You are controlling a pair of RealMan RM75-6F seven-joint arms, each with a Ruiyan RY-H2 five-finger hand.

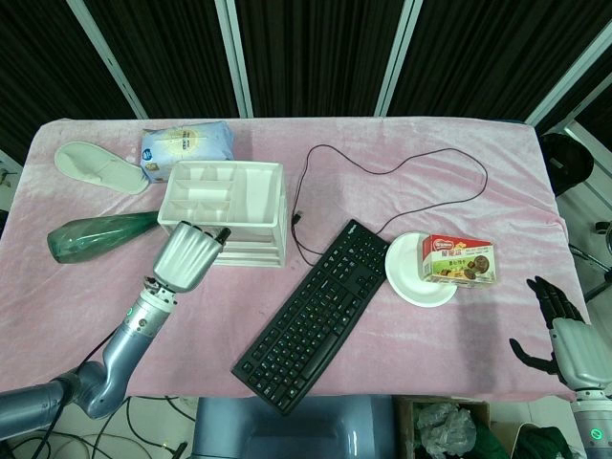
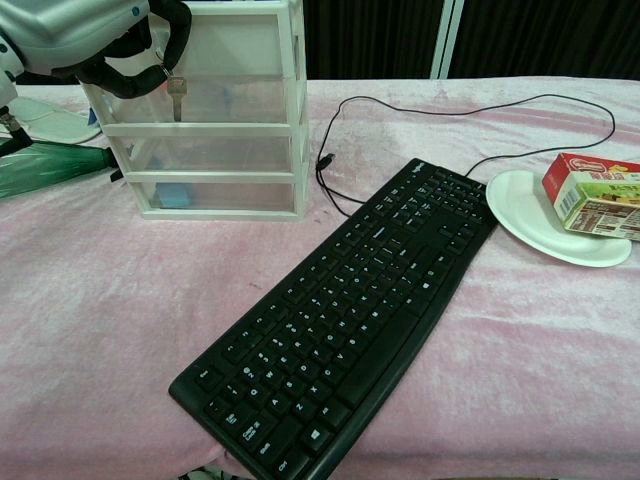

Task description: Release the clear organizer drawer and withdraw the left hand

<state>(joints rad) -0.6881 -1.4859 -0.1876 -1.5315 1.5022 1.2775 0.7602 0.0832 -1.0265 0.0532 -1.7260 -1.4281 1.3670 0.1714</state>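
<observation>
The clear organizer (image 1: 229,206) (image 2: 205,120), a white frame with three see-through drawers, stands at the left of the pink table. Its top drawer (image 2: 215,60) sits flush in the frame. My left hand (image 1: 188,256) (image 2: 85,40) is against the front of that drawer, its fingers curled in. A fingertip and the thumb meet at the top of the small metal key (image 2: 176,95). My right hand (image 1: 564,335) hovers off the table's near right corner, fingers spread and holding nothing; the chest view does not show it.
A black keyboard (image 1: 320,316) (image 2: 340,310) lies diagonally in the middle, its cable (image 1: 402,172) looping back. A white plate (image 1: 409,277) and a biscuit box (image 1: 459,260) are to the right. A green bottle (image 1: 96,234), a white slipper (image 1: 96,164) and a tissue pack (image 1: 186,145) lie left of and behind the organizer.
</observation>
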